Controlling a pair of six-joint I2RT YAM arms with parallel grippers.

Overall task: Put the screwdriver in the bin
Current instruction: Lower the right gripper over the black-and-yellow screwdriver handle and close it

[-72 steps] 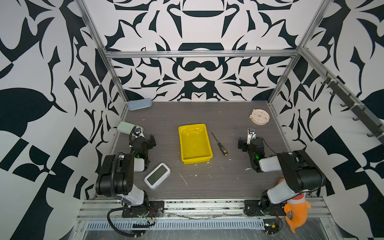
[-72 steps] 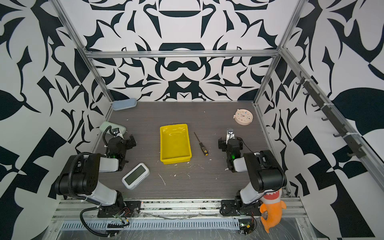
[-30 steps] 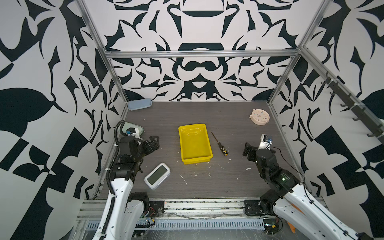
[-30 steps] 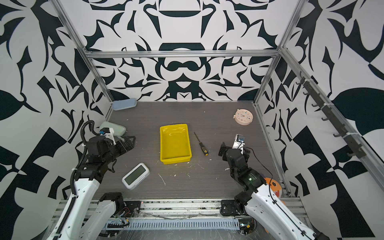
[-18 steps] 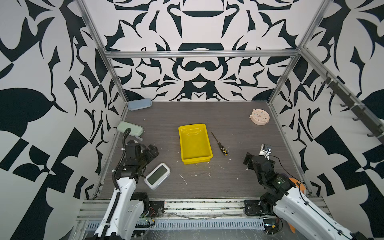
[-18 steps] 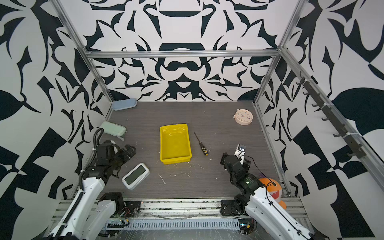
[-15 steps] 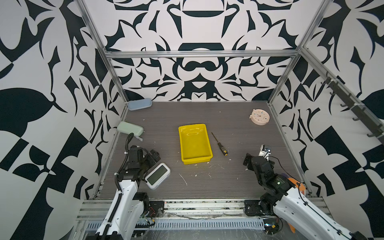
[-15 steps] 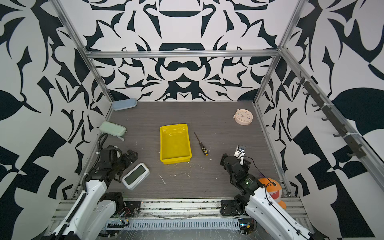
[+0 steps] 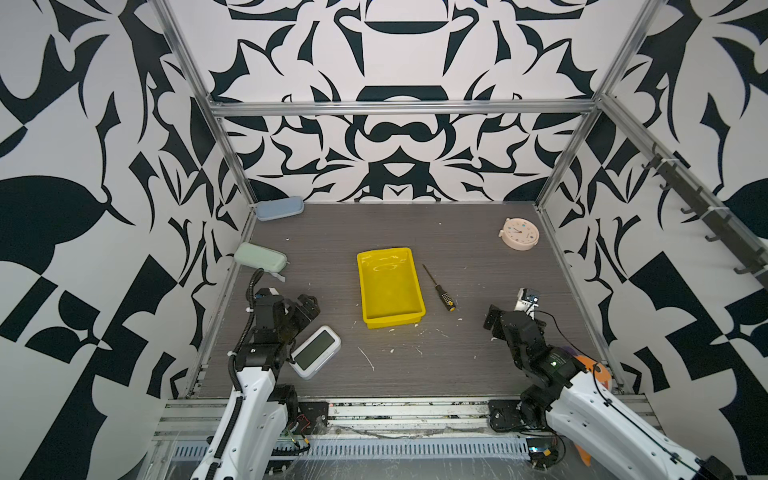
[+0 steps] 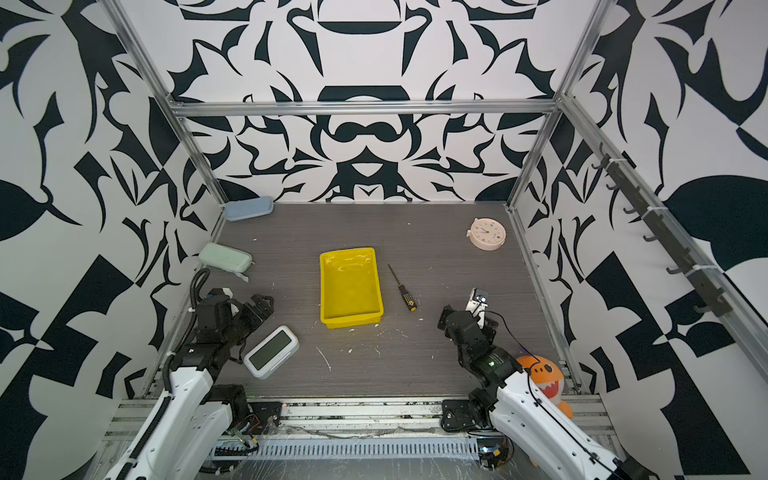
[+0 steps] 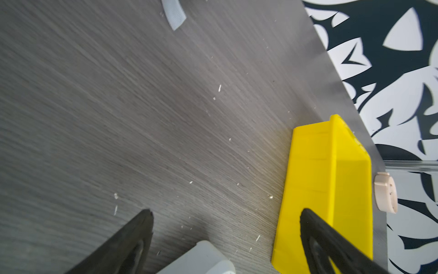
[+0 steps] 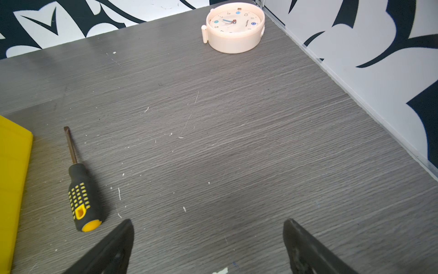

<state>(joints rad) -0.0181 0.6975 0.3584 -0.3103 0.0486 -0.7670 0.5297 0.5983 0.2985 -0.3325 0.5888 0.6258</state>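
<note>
None of the job is done, we judge: the screwdriver (image 9: pixel 437 286) lies on the tabletop (image 9: pixel 478 257) just beside the empty bin (image 9: pixel 388 286), while our right pincer (image 12: pixel 208 223) and left pincer (image 11: pixel 226 211) both gape wide, holding nothing.

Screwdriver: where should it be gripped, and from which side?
Take the screwdriver by its thick black handle, from above, jaws across its width: it lies flat on the table beside the bin, its shaft thin. The open right gripper is nearest.

One bin (image 9: pixel 394 320), one screwdriver (image 9: pixel 443 296), two clocks (image 9: pixel 519 234) (image 9: pixel 316 351)
</note>
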